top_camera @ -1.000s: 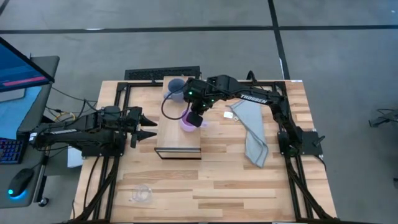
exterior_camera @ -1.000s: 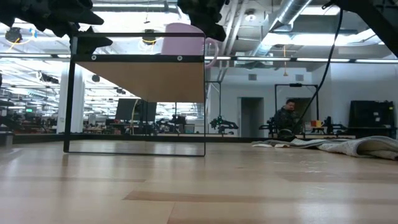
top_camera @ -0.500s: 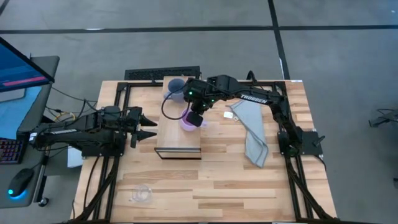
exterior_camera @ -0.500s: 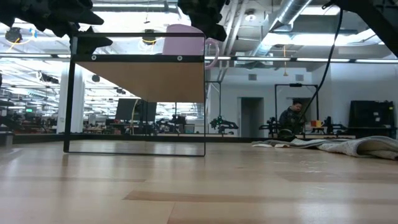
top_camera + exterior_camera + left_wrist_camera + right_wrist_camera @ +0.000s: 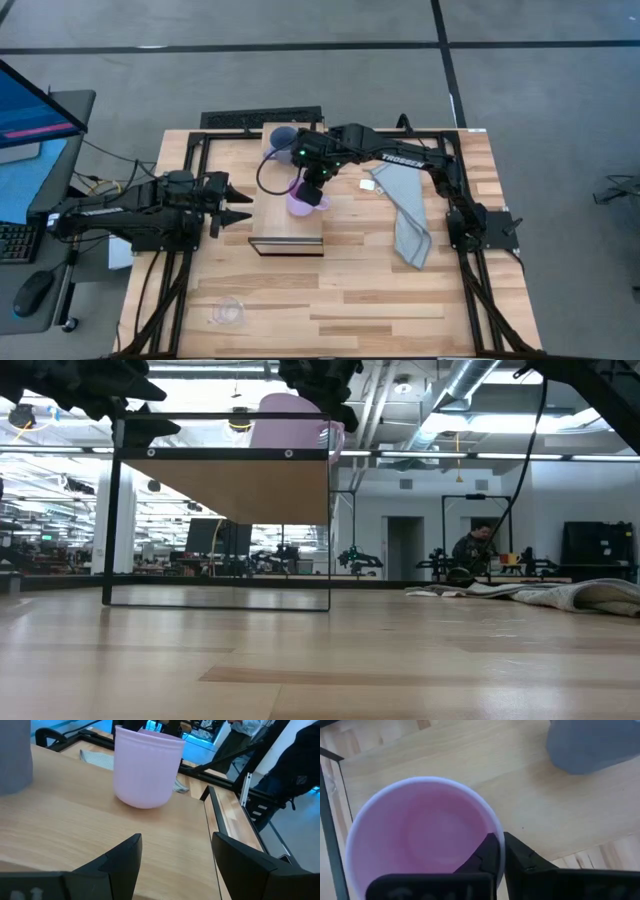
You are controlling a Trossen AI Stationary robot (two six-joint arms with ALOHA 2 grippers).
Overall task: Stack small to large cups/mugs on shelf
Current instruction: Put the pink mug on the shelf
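On the light-wood shelf [image 5: 285, 228] a lilac mug [image 5: 299, 204] stands upright on its bottom near the right edge. A grey-blue mug [image 5: 283, 135] stands at the shelf's far end. My right gripper [image 5: 313, 190] reaches down from above and is shut on the lilac mug [image 5: 420, 835]. At the shelf's left side my left gripper [image 5: 240, 205] waits open, and its fingers [image 5: 125, 865] frame the lilac mug [image 5: 145, 770] from a distance. A small clear cup [image 5: 228, 312] rests on the table near the front left. My right gripper has the lilac mug's rim wall [image 5: 496, 829] pinched between its two fingers, one finger [image 5: 485, 852] inside the mug and the other outside. The fingers slant steeply down from above. The mug's bottom [image 5: 142, 802] sits on the shelf and the mug is upright.
A grey cloth [image 5: 408, 215] lies on the table to the right of the shelf. A dark frame rail runs around the table. A person [image 5: 470, 550] stands in the room far behind the table.
My right gripper has sunk a little and gone slightly toward the table's left with the lilac mug, which stays upright on the shelf.
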